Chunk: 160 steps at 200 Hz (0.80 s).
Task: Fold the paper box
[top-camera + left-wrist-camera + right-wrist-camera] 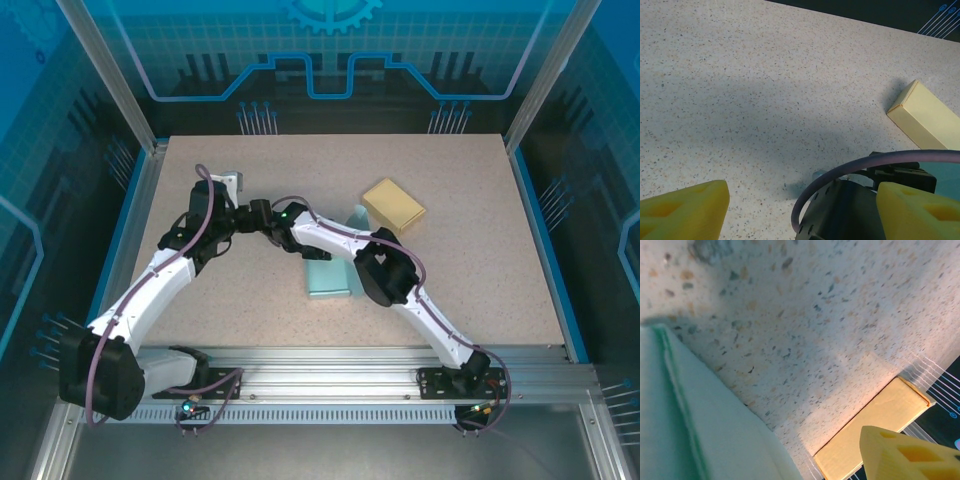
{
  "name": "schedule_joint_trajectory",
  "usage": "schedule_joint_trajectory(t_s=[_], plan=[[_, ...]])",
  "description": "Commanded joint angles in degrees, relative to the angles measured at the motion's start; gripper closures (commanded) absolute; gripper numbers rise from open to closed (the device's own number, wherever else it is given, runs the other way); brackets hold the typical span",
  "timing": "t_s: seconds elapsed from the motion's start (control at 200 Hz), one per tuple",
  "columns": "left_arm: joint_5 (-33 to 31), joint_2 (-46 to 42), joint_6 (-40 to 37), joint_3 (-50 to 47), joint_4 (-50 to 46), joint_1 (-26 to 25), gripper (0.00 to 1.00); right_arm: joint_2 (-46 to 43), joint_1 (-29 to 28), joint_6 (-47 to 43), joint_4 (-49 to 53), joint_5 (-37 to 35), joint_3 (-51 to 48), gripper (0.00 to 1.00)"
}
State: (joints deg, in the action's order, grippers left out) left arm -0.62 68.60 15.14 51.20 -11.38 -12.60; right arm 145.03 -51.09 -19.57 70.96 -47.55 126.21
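1. White-shelled with black joints, the left arm (150, 285) is reached from its near-left base toward the far middle of the bench (480, 170). It is then bent rightward at the elbow, so that its wrist is aimed at the right arm's wrist.
2. The left tool (802, 195) is spread wide, one yellow finger at each lower corner of its own view. Nothing is held between them; the other arm's black joint and purple cable (850, 167) are seen just ahead. This is judged a standby pose, ready to brace a panel rather than grip one.
3. The right tool (805, 462) is carried low, just beside the teal paper box (328, 278). One yellow finger (900, 455) is seen well off to the side with no mate against it, so the jaws are read as parted. Nothing is seen pinched, and whether the sheet lies between the jaws cannot be told.
4. The teal paper box is laid near the middle of the bench, mostly flat and partly under the right forearm. One flap (357, 222) is raised at its far right corner. The fold is judged unfinished, and the flat lie leaves edges free to be lifted.
5. A closed yellow box (393, 205) is set to the far right of the teal one, near it but apart, with bare bench between them. It is probably placed clear of the working spot.
6. The right arm (430, 310) is run from its near-right base leftward and farther in. Its elbow is humped beside the teal box's right edge and its forearm is stretched left across it.
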Motion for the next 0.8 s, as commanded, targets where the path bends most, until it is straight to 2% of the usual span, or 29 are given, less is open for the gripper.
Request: schedule_joint_trajectory(t_s=[0.0, 0.28, 0.46, 0.6, 0.795], plan=[[-0.7, -0.9, 0.3, -0.1, 0.1, 0.7, 0.21, -4.4, -1.2, -1.9, -1.4, 0.7, -0.8, 0.35], [-2.8, -4.2, 2.1, -0.5, -0.9, 1.5, 0.21, -11.5, -2.3, 0.0, -3.7, -0.7, -2.0, 0.34], [-3.6, -7.0, 2.1, -0.4, -1.7, 1.7, 0.21, -20.1, -2.2, 6.2, -7.0, -1.2, -4.0, 0.34], [-3.1, -5.4, 1.3, 0.6, -2.9, 1.8, 0.21, -28.3, -2.2, 14.9, -7.5, -0.9, -6.0, 0.33], [2.8, -0.9, 0.6, 0.5, -0.4, 1.8, 0.21, -43.0, -2.0, 36.9, -3.4, -1.5, -16.2, 0.27]])
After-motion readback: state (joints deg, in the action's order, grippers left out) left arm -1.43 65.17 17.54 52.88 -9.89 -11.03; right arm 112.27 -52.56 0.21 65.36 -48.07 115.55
